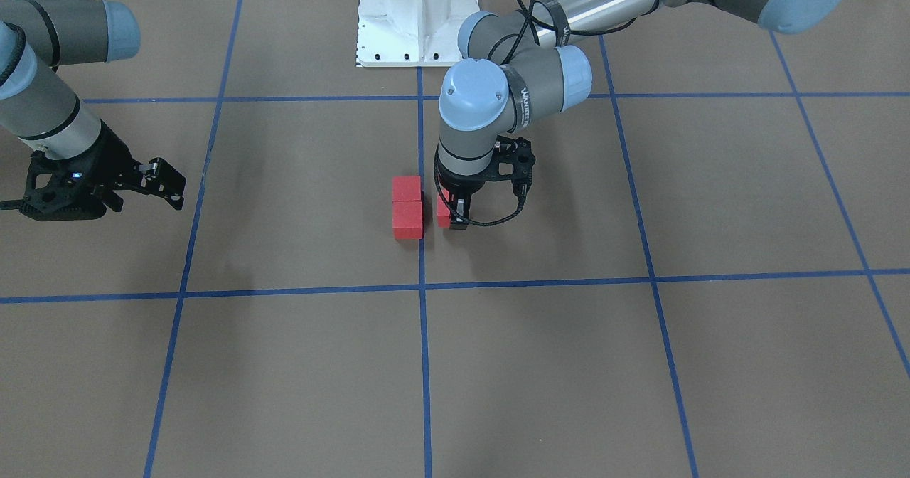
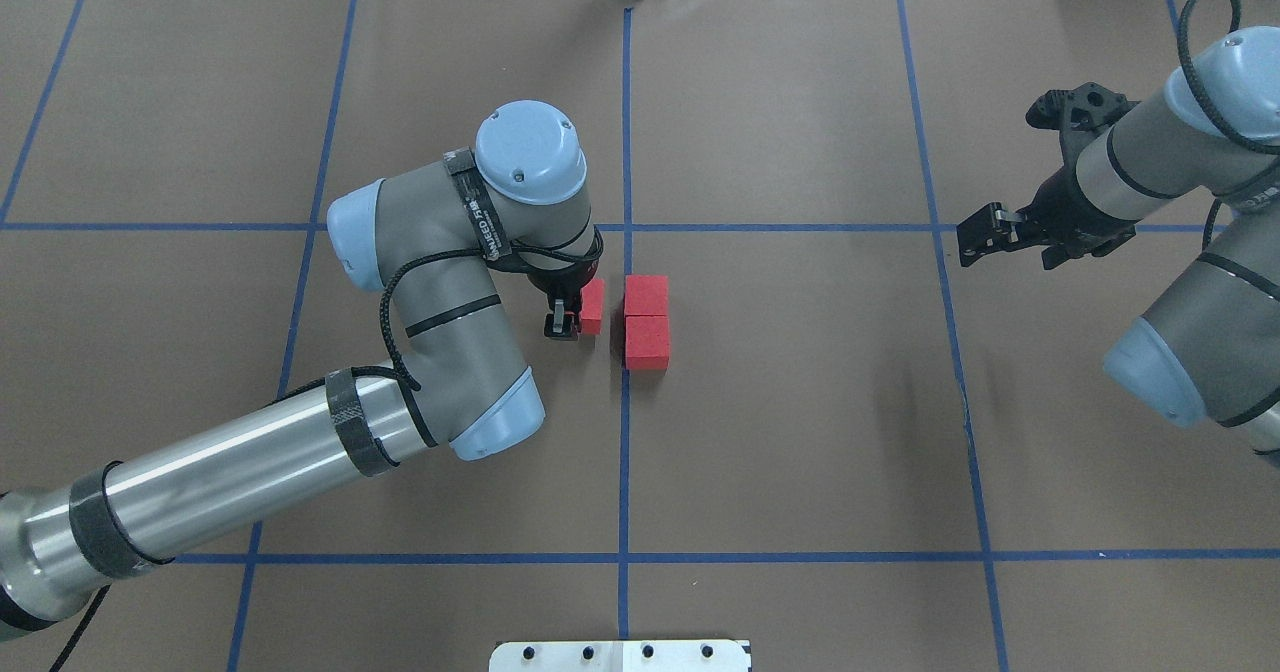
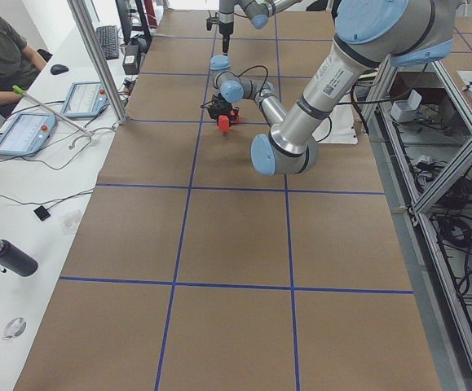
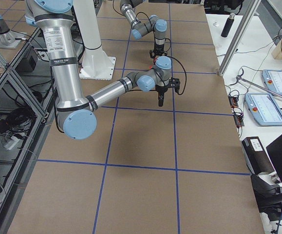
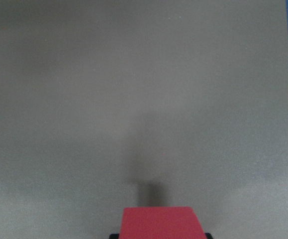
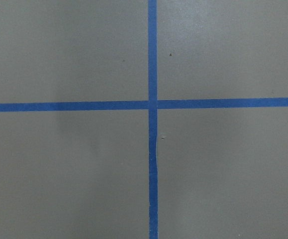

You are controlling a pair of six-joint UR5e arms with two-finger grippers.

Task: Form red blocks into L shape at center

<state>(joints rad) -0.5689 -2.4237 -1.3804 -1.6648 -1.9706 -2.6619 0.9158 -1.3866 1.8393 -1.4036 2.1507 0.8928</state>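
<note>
2 red blocks (image 2: 647, 342) touch edge to edge at the center (image 2: 720, 422), just beside its tape line (image 2: 624, 452). Left fingers (image 2: 562, 324) pinch the 3rd block (image 2: 592, 307) across a narrow gap; right fingers (image 2: 975, 237) spread, well apart.

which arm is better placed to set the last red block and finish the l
Left. The left gripper is shut on the third red block, right beside the two joined blocks. The right gripper hangs empty, far off to the side.
</note>
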